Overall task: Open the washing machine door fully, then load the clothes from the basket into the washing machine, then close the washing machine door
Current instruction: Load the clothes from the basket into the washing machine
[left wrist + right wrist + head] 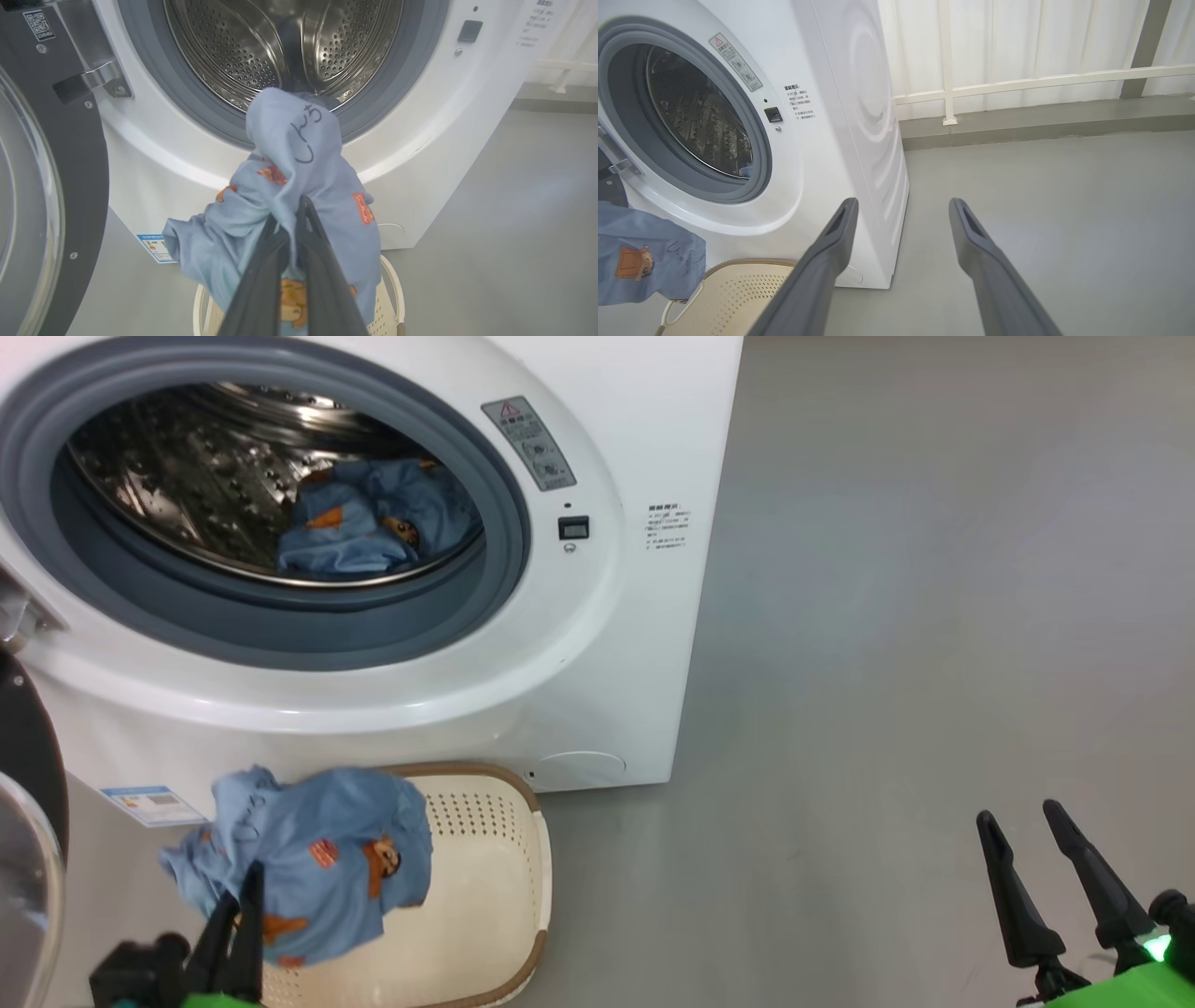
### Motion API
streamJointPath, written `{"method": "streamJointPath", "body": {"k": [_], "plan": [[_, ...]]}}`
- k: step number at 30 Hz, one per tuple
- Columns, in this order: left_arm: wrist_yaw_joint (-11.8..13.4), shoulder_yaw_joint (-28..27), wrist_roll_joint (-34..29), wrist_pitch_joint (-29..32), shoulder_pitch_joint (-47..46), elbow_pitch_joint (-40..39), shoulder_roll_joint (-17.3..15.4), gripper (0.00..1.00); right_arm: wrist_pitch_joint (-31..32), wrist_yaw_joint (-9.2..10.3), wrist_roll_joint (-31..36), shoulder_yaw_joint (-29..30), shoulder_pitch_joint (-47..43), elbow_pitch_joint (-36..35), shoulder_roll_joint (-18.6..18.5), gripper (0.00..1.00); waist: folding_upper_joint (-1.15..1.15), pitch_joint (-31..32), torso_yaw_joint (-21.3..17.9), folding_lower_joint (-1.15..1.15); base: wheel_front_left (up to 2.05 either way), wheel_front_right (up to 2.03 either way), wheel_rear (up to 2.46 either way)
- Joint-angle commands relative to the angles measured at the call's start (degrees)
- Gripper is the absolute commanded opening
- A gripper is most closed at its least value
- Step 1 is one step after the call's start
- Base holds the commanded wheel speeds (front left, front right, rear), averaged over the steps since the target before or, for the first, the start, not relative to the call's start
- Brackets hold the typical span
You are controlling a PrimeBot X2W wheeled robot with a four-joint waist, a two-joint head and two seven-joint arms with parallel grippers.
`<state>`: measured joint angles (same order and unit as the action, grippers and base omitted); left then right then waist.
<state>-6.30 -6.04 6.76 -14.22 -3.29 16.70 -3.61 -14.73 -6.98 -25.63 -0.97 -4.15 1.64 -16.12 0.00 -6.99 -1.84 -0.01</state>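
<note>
- left gripper: jaws pinching light blue printed fabric garment, hanging over the cream perforated plastic basket
- big white front-loader washing machine ahead of those jaws, its round black glass door open to their left
- second blue garment lies in steel drum
- right gripper: jaws spread, empty, above grey floor

We find the mouth of the washing machine unblocked, one garment lying low inside. The door stands swung out at its left, and bare floor lies open on the right.
</note>
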Motion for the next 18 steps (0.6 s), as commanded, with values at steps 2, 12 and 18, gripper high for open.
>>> {"method": "streamJointPath", "body": {"k": [2, 12, 18], "plan": [[0.46, -2.16, -0.52, -0.77, 1.94, -4.38, -0.22, 0.00, -0.27, -0.51, 0.33, -0.38, -0.91, -1.27, -1.00, 1.00, 0.00, 1.02, 0.05, 0.01, 0.00, 0.00, 0.00], [2.75, -1.93, 1.74, -0.77, 9.86, -13.95, 0.67, 0.00, -0.27, -0.51, 0.43, 0.64, -2.39, -1.61, -0.75, 1.00, 0.00, 1.42, 0.18, 0.01, 0.00, 0.00, 0.00], [3.94, -0.41, 5.49, -0.78, 9.22, -14.57, 0.71, 0.00, -0.27, -0.51, 0.42, 0.94, -2.52, -1.83, -0.51, 1.00, 0.00, 0.77, 0.27, 0.01, 0.00, 0.00, 0.00]]}}
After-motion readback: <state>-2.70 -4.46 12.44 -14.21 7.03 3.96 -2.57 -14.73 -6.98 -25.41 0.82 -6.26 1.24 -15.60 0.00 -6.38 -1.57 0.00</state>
